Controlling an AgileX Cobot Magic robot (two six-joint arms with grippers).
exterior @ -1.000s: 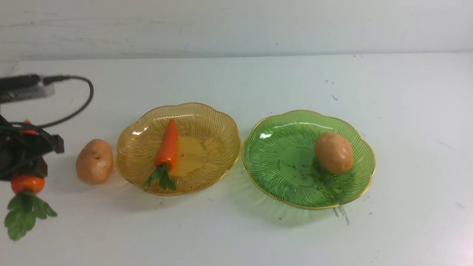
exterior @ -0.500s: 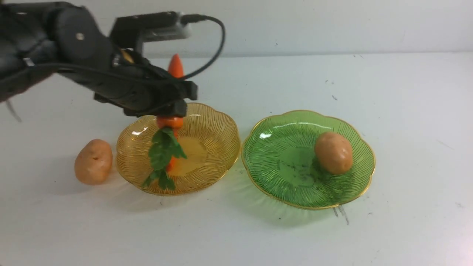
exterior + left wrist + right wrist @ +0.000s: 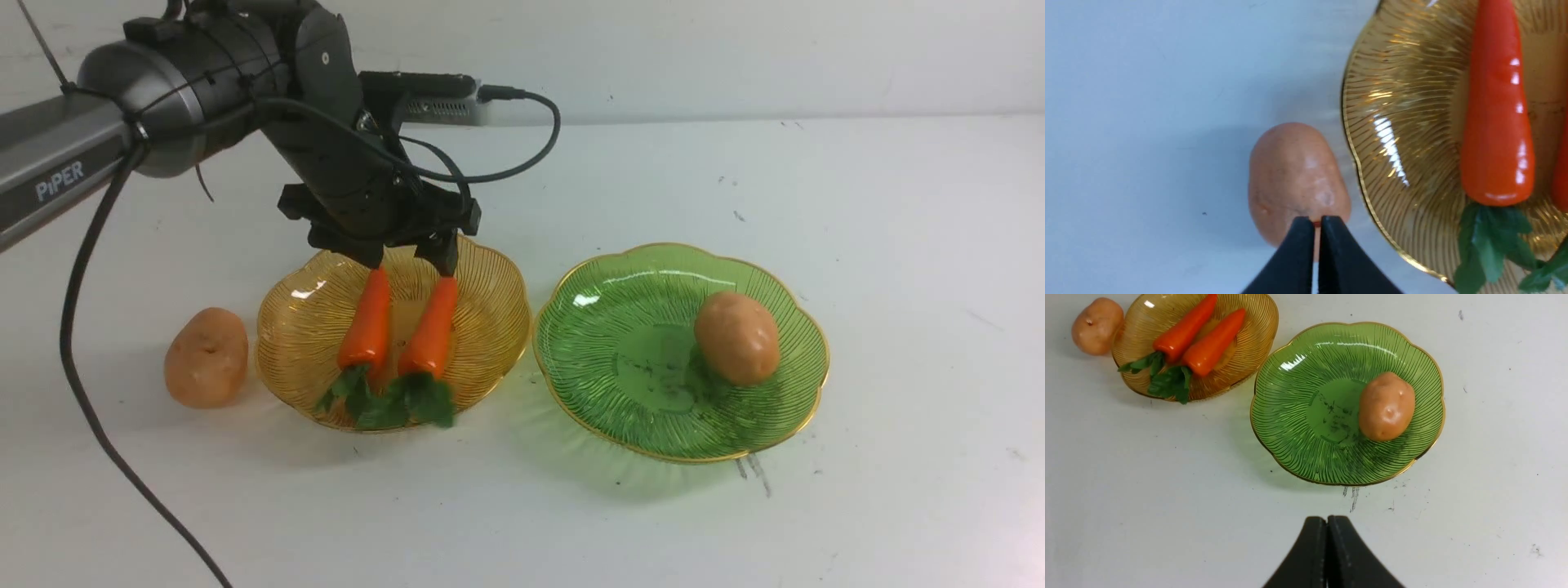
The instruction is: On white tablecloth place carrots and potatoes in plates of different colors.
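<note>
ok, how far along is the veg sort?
Done: both carrots in the amber plate, one potato in the green plate. In hand: nothing; left hand and right hand hold no veg. Left: the other potato, on the white cloth beside the amber plate, probably for green.

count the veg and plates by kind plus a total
carrots: 2
potatoes: 2
plates: 2
total: 6
</note>
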